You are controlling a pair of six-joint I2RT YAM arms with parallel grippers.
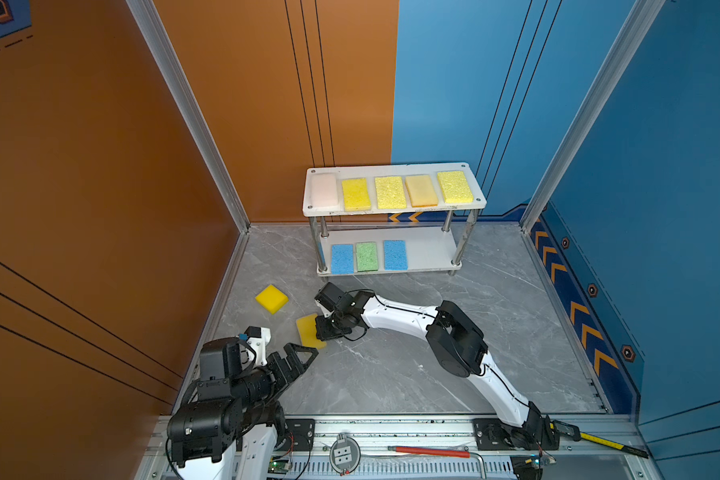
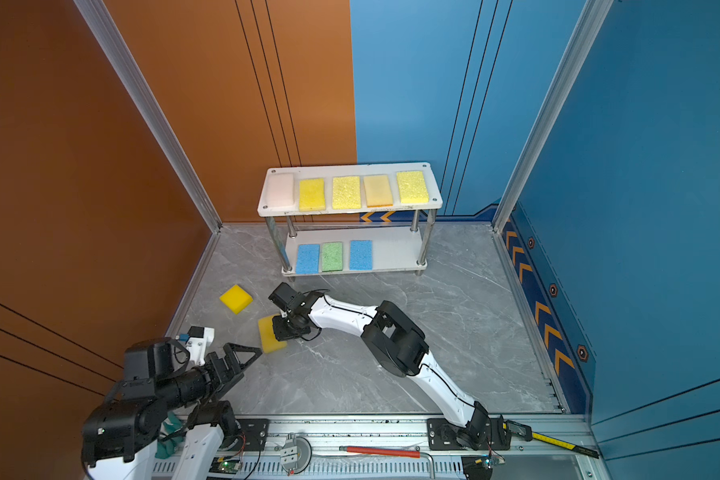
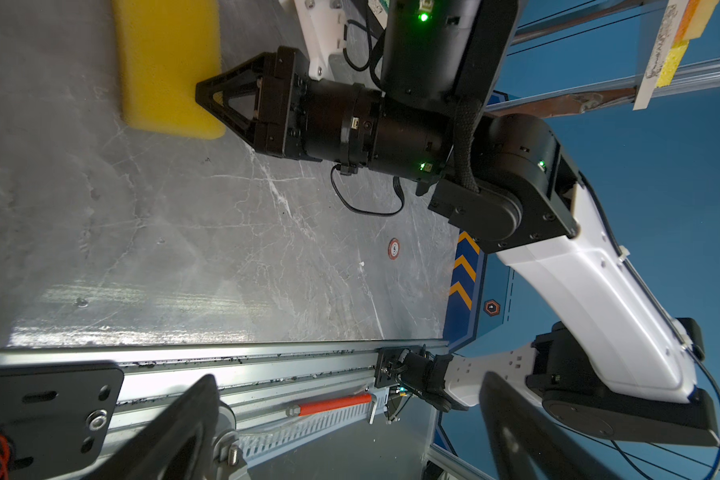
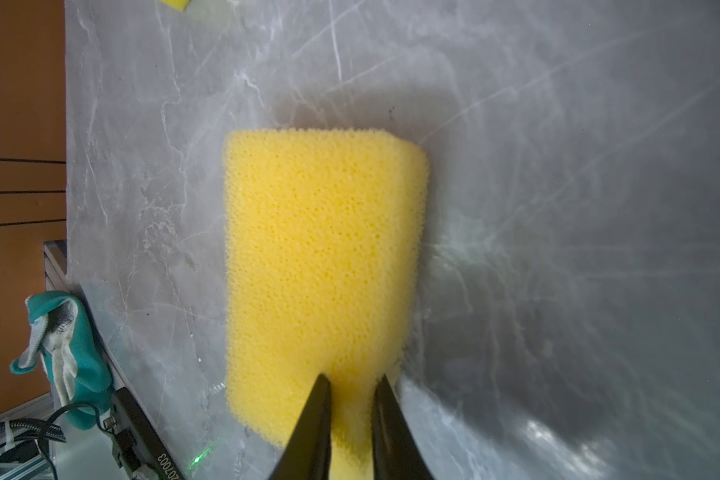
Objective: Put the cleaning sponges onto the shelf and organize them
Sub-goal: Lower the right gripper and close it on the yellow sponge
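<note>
- On table (image 1: 391,374), front-left: right gripper (image 4: 352,399) clamped on yellow sponge (image 4: 321,257) edge.
- Left gripper (image 1: 298,359) jaws wide apart, hovering nearby.
- Second yellow sponge (image 1: 271,298) loose; eight on shelf (image 1: 433,249).

white shells and black joints on left arm (image 1: 208,428) and right arm (image 1: 395,316); thin black cables (image 3: 366,214); small green lights (image 3: 423,17)

Ahead of the right gripper (image 4: 352,380), beyond the flat yellow foam sponge (image 4: 321,249) at its tips, the grey marble tabletop (image 4: 558,166) lies bare. A thick yellow foam block (image 1: 271,298) sits ahead, off to one side. The left gripper (image 1: 301,350), jaws spread, stands near its other side.
</note>
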